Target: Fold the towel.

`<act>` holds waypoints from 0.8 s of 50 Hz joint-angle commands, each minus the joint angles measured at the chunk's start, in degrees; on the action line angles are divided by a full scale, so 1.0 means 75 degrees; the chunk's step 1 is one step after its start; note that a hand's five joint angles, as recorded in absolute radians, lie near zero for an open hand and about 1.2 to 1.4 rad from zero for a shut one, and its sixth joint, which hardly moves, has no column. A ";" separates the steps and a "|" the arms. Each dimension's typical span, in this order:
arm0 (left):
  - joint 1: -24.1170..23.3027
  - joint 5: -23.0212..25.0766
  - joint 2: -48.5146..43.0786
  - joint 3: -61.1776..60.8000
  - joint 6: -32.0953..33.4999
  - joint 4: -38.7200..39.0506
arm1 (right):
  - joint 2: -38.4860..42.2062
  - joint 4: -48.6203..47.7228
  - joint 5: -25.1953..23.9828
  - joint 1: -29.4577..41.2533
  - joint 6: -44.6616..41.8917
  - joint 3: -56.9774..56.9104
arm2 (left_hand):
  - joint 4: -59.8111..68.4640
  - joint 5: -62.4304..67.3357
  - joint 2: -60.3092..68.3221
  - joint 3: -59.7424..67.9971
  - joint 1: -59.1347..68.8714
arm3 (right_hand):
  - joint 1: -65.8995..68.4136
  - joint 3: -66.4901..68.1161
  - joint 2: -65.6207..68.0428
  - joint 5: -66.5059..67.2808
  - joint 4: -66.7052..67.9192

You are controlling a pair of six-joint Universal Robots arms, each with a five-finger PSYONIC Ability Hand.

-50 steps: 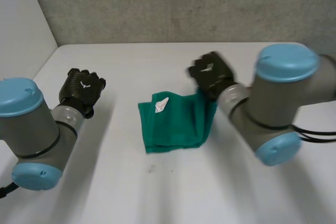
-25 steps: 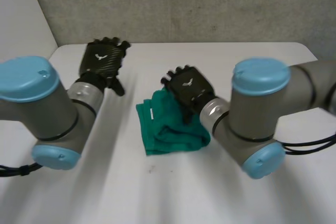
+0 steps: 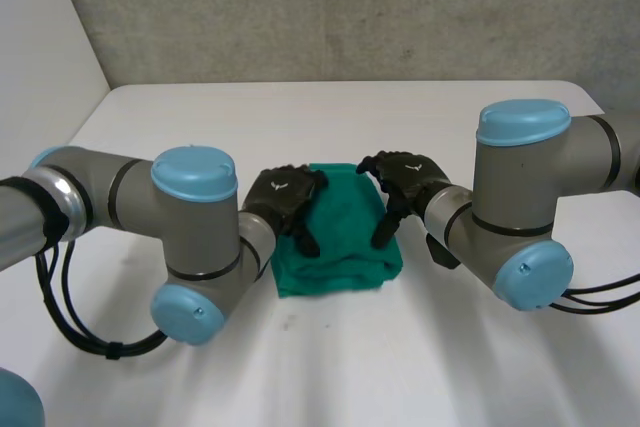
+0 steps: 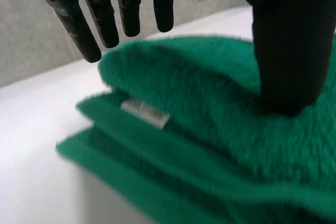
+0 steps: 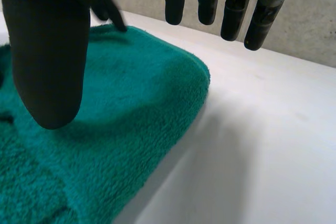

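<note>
Towel [image 3: 345,242] is seen folded on desk [image 3: 200,117]. Left hand [image 3: 285,195] and right hand [image 3: 405,175] are spread over opposite edges, pinching nothing. Layers should be pressed flat evenly.

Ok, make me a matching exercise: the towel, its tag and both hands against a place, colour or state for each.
1. towel
2. left hand
3. right hand
4. tag

A. white, on a layer's edge
B. open, over the towel's right part
C. green, folded in layers
D. open, over the towel's left part

Pairs: 1-C, 2-D, 3-B, 4-A
</note>
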 commanded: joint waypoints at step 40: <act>0.2330 -0.0398 0.4769 -0.0354 0.0216 -0.1559 | -0.3731 -0.1037 0.2130 -0.0715 -0.1293 0.0880 | -0.0387 -0.0372 -0.0387 -0.0366 -0.0390 | -0.0169 -0.0244 -0.0307 -0.0439 -0.0390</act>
